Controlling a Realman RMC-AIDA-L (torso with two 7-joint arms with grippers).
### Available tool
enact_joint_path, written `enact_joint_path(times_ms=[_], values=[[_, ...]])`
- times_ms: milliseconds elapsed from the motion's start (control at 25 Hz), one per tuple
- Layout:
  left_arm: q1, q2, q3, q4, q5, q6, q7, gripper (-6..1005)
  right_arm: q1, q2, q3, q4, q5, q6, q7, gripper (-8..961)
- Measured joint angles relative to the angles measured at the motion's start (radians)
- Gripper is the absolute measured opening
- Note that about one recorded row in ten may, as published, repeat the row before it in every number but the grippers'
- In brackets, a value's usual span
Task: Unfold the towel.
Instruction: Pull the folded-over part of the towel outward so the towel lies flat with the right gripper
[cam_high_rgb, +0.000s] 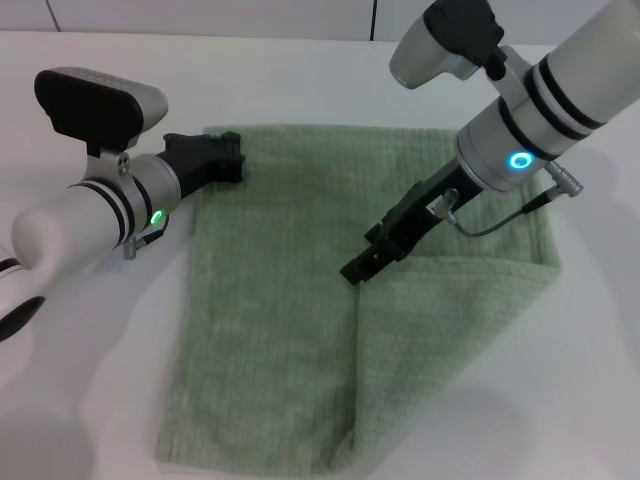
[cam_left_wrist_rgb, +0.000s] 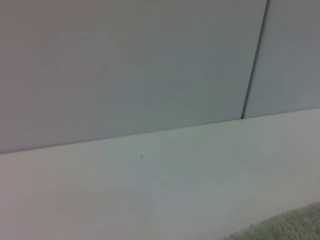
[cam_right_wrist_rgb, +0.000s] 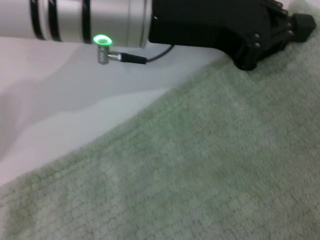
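A: Where's the towel (cam_high_rgb: 300, 300)?
B: Spread across the frame's centre, its right portion folded over.
A: The grippers?
B: The left gripper (cam_high_rgb: 232, 157) sits at its upper-left corner, the right gripper (cam_high_rgb: 362, 266) mid-cloth; the left is shut, the right's jaw state cannot be told.

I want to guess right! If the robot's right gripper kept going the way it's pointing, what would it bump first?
Probably the towel. The right gripper points down and toward the robot's left, with only green cloth ahead. How high it hangs is unclear.
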Motion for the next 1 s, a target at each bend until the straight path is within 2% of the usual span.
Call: enact_joint_path(times_ms=[280, 720, 1000], values=[[0.001, -0.002, 0.001, 0.0, 0.0, 0.0, 0.0, 8, 0.002, 0.009, -0.002, 0.0, -0.02, 0.013, 0.01, 712], [0.001, -0.002, 0.001, 0.0, 0.0, 0.002, 0.0, 8, 0.001, 0.01, -0.009, 0.0, -0.022, 0.015, 0.01, 713], [0.002, -0.002, -0.004, 0.0, 0.0, 0.005, 0.0, 8, 0.002, 0.021, -0.01, 0.0, -0.055, 0.028, 0.02, 711]])
